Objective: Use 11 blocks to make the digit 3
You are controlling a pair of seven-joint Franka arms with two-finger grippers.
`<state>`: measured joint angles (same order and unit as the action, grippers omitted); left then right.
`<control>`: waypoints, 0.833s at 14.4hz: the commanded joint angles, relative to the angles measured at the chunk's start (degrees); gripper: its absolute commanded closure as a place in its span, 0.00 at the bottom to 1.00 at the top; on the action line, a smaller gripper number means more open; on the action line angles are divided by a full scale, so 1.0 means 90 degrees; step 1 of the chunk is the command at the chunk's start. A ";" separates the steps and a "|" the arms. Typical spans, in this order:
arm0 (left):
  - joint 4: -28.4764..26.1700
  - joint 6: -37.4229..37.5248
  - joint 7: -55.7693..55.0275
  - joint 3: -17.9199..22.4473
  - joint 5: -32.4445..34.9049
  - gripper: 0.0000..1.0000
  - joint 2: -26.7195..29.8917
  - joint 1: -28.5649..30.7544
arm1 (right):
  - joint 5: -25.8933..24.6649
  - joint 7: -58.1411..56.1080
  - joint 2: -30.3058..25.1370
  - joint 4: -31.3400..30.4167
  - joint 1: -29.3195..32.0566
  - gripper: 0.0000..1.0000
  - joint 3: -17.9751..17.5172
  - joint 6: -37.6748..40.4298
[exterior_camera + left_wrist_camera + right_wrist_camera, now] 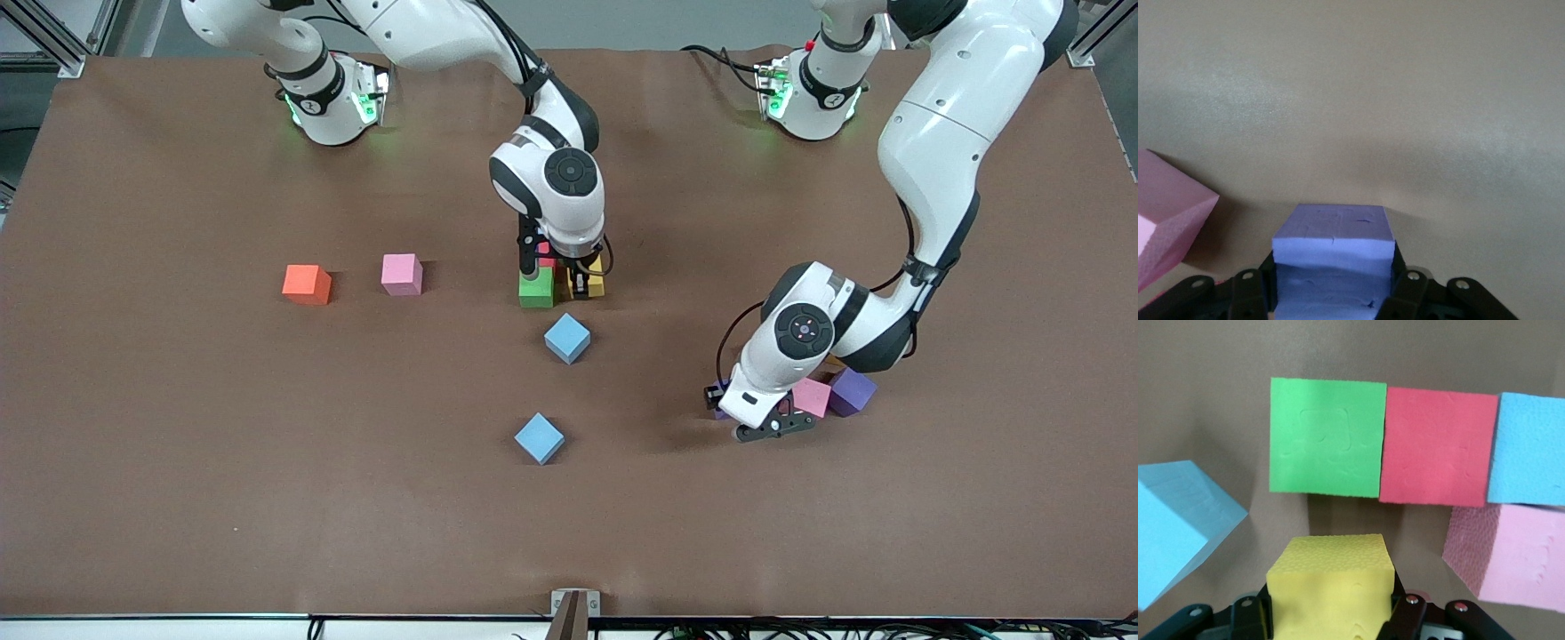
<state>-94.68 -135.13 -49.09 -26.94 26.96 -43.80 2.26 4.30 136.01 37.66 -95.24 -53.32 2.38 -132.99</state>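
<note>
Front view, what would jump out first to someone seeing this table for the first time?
The right gripper, at the table's middle, is shut on a yellow block, low beside a green block where the figure is starting. The left gripper, toward the left arm's end of the table, is clamped on a purple block, with a pink block right beside it. Two blue blocks lie loose, nearer the front camera than the green one.

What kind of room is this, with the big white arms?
Probably a robot lab: two white arms bolted to a brown table, foam cubes like the orange cube scattered about, and metal framing at the edges.
</note>
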 commanded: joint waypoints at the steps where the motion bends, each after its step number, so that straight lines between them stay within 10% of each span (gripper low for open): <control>1: -0.0222 -0.0083 -0.0560 -0.0044 0.0169 0.63 0.0159 0.0052 | 0.0059 0.0113 0.0083 -0.0062 -0.0004 1.00 0.0048 -0.0077; 12: -0.1881 -0.0015 -0.5077 -0.0531 0.0091 0.63 0.1790 0.0061 | 0.0069 0.0220 0.0200 -0.0062 0.0094 1.00 0.0048 0.0001</control>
<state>-105.72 -135.04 -85.44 -30.40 27.04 -32.73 2.23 4.37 137.03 39.63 -95.21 -53.03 3.00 -133.17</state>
